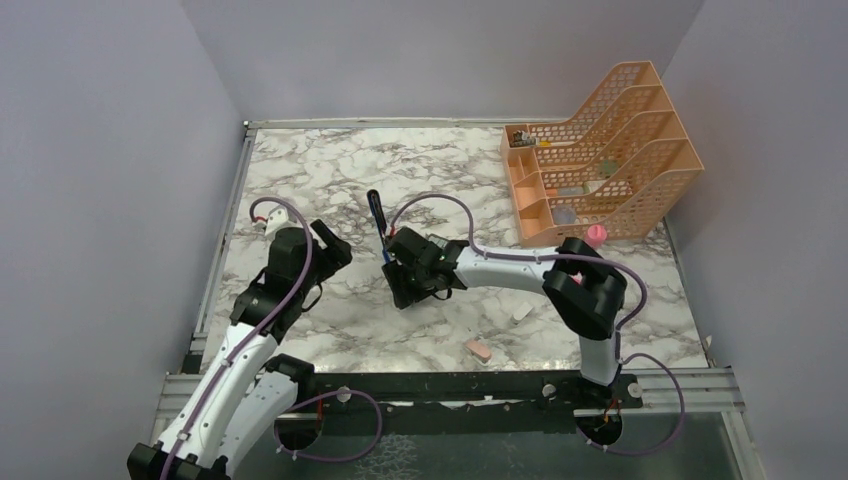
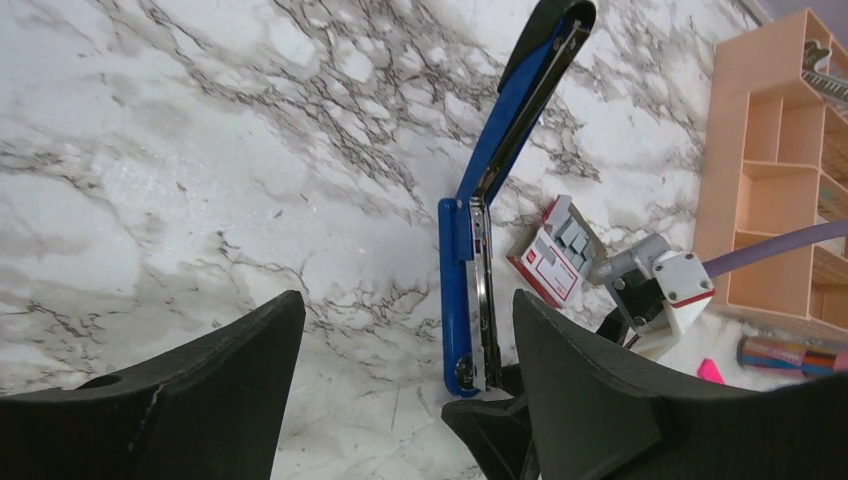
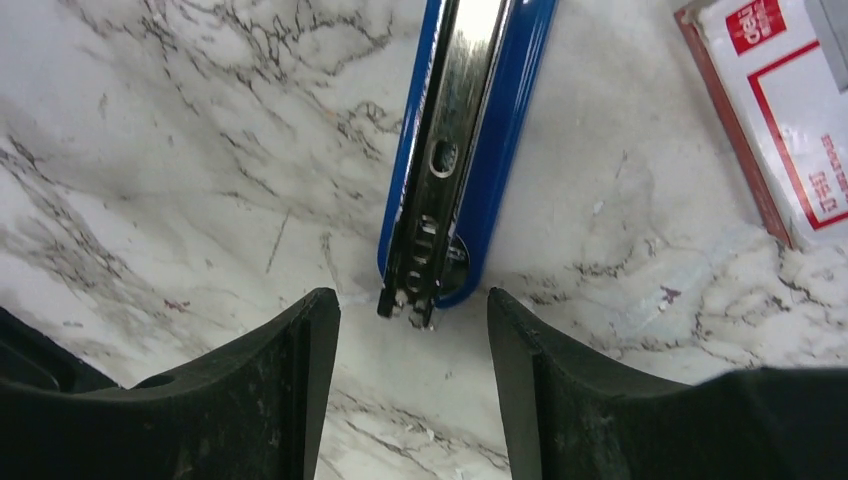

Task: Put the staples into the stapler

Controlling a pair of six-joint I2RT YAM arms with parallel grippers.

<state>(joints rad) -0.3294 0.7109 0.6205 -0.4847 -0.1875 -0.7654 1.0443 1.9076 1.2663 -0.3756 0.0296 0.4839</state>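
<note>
Stapler (image 1: 378,215) location: mid-table, a little left of centre, running near-to-far, opened wide.

Table (image 1: 330,170): white marble with grey veining.

Peach mesh organizer (image 1: 600,150): far right corner of the table, well apart from the work area.

Right gripper (image 3: 411,312): reaches in from the right, low over the stapler's near end. Jaws partly open and gripping nothing. The stapler's near tip sits in the gap ahead of the fingertips (image 3: 322,310); no contact visible on either side.

Left gripper (image 2: 400,335): left of the stapler, pointed toward it, jaws wide apart, nothing between them.

Stapler detail, left wrist view (image 2: 455,290): blue base flat on the marble, black top arm swung up and away toward the far side, silvery channel exposed along the base. The right wrist view (image 3: 470,150) shows the same channel bright and open at the near end. Cannot tell whether any strip sits inside.

Staples box (image 2: 548,262): red-and-white, lying just right of the stapler base, close but not touching, grey tray showing at its far end.

Salmon eraser (image 1: 478,350): near edge, right of centre.

Pink highlighter (image 1: 596,235): just near the organizer.
</note>
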